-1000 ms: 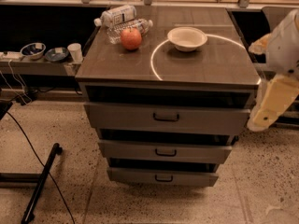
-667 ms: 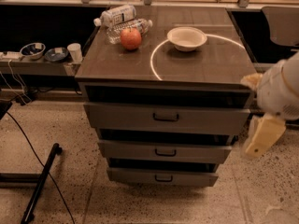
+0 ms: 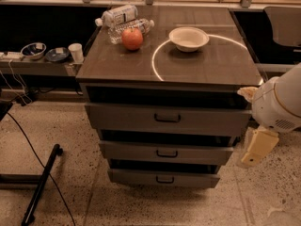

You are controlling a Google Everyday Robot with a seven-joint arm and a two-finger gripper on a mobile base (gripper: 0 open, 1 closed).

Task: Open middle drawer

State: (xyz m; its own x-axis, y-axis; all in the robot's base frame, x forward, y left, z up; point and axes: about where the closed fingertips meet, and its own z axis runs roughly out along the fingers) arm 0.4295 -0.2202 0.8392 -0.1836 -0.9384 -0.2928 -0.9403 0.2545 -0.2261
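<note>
The gripper is hanging beside the cabinet's right flank; it is fully open. The middle drawer is lying at its nine o'clock, running lengthwise nine-to-three.

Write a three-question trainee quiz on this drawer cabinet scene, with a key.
1. True or false: the gripper is on the handle of the middle drawer.
2. What lies on the cabinet top right beside the apple? A) plastic bottles B) a mug C) a plate
3. Fill in: as the camera sees it, the white bowl sits to the ___ of the apple.

Key:
1. False. The gripper hangs beside the middle drawer's right end, away from the handle.
2. A
3. right
</note>
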